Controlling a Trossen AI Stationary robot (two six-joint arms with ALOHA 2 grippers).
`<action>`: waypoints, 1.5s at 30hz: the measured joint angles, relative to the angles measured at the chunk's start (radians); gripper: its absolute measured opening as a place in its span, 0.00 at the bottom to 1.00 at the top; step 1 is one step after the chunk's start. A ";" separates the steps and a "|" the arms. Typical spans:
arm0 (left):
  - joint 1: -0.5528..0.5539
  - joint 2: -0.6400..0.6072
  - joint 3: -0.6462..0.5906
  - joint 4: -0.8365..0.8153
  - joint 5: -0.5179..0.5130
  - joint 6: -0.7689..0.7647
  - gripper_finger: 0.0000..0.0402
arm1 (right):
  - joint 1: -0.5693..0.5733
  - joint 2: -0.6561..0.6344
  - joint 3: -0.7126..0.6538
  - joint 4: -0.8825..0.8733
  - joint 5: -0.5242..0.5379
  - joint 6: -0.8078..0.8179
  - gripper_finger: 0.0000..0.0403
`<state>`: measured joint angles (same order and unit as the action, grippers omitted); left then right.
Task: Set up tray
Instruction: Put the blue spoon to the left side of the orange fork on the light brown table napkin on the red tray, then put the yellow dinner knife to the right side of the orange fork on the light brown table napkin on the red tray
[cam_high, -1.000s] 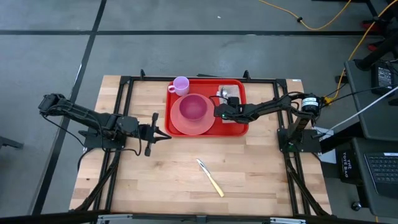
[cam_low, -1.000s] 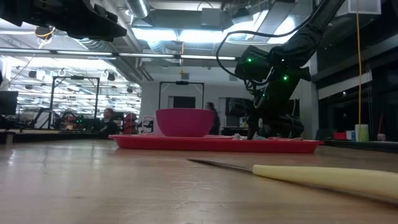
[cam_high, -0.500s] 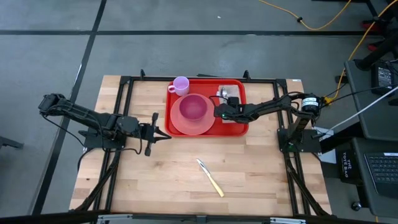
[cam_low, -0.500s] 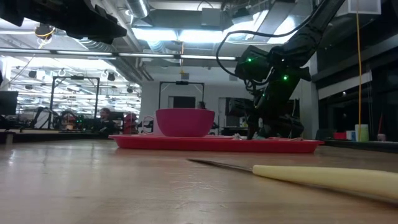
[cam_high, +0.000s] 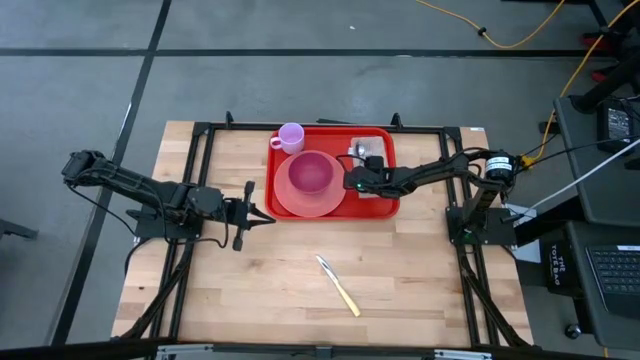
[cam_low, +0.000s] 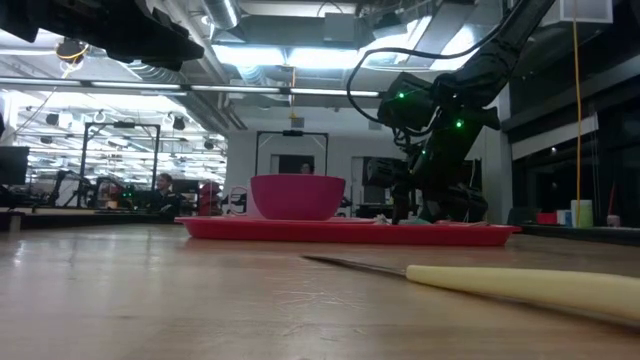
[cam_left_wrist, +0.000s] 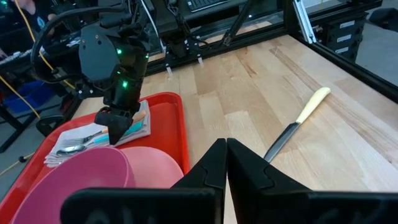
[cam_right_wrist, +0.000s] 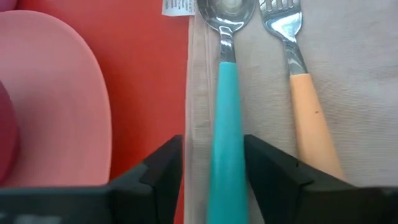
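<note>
The red tray (cam_high: 392, 210) lies at the table's far middle. On it are a pink plate (cam_high: 288, 201) with a pink bowl (cam_high: 311, 174), a lilac cup (cam_high: 291, 135) and a pale napkin (cam_right_wrist: 367, 74). A teal-handled spoon (cam_right_wrist: 227, 118) and an orange-handled fork (cam_right_wrist: 308, 118) lie side by side on the napkin. My right gripper (cam_right_wrist: 213, 155) is open low over the napkin, one finger on either side of the spoon's handle. My left gripper (cam_left_wrist: 226, 149) is shut, above the table left of the tray, with nothing in it.
A knife (cam_high: 338, 284) with a cream handle lies on the bare wood near the table's front middle, blade toward the tray. A black frame (cam_high: 205, 150) runs round the table. People and equipment show in the room beyond.
My right gripper has opened over the spoon on the napkin; in the low view its fingers stand wider apart than before. It has stayed in place.
</note>
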<state>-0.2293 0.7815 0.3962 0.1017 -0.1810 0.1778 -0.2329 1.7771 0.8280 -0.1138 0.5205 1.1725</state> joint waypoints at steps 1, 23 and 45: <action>0.000 0.000 0.000 0.000 0.000 0.000 0.01 | 0.000 0.000 0.000 0.000 0.000 0.001 0.44; 0.000 0.000 0.000 0.000 0.000 0.000 0.02 | -0.001 -0.102 0.001 0.002 0.011 -0.053 0.44; 0.000 0.000 0.000 0.001 0.000 0.000 0.01 | 0.111 -0.193 0.094 -0.035 0.030 -0.457 0.33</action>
<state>-0.2295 0.7811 0.3965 0.1025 -0.1810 0.1776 -0.1218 1.5837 0.9218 -0.1485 0.5510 0.7156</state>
